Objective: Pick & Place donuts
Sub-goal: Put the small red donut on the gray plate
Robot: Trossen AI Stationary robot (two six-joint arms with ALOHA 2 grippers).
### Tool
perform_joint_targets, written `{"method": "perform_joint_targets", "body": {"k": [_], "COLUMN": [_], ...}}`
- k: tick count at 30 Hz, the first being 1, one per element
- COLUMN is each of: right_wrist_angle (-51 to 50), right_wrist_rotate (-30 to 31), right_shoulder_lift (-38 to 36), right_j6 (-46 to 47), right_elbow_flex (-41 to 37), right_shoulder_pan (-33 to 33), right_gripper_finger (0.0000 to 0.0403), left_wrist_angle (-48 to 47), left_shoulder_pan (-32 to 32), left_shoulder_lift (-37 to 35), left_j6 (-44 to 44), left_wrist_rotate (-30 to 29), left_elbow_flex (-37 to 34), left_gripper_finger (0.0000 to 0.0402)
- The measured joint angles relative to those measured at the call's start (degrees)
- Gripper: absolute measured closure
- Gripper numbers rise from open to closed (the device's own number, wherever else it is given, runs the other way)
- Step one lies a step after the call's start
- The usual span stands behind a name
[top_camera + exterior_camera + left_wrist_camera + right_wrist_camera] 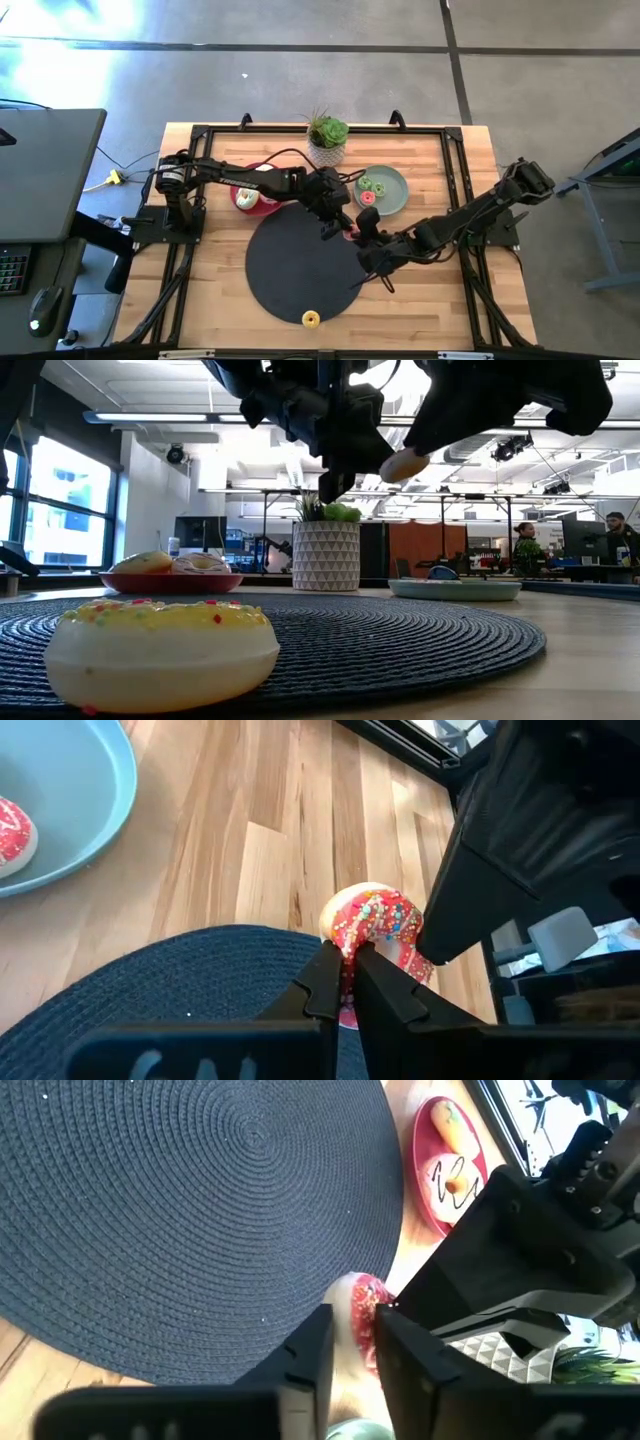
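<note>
- Only the wrist views show the grasp: the left gripper (345,965) has its fingers nearly closed on the rim of the red sprinkled donut (375,920), and the right gripper (352,1342) pinches the same donut from the other side.
- The low view shows that donut lifted above the black mat (400,635); the high view places it at the mat's edge, near the sage-green plate (392,178).
- Countable in the high view: one yellow donut (311,319) on the mat's near edge, three donuts on the sage-green plate, two on the red plate (262,207).
- One potted plant (327,140) stands on the worktop (215,290).
</note>
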Motion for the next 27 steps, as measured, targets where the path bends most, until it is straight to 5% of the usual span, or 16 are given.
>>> {"method": "perform_joint_targets", "body": {"k": [6, 20, 27], "right_wrist_angle": [0.0, -0.7, -0.7], "right_wrist_rotate": [-0.1, -1.6, -2.8], "right_shoulder_lift": [0.0, 0.0, 0.0], "right_j6": [0.1, -0.7, -1.4], "right_elbow_flex": [0.0, 0.0, 0.0], "right_shoulder_pan": [0.0, -0.2, -1.3], "right_gripper_finger": [0.036, 0.0237, 0.025], "left_wrist_angle": [0.0, 0.1, 0.3], "left_shoulder_pan": [0.0, 0.0, 0.0], "left_shoulder_lift": [0.0, 0.0, 0.0], "left_j6": [-1.9, -3.9, -4.0], "left_wrist_rotate": [2.0, 3.4, 3.2], "left_elbow_flex": [0.0, 0.0, 0.0], "left_gripper_finger": [0.0384, 0.0384, 0.0384]}}
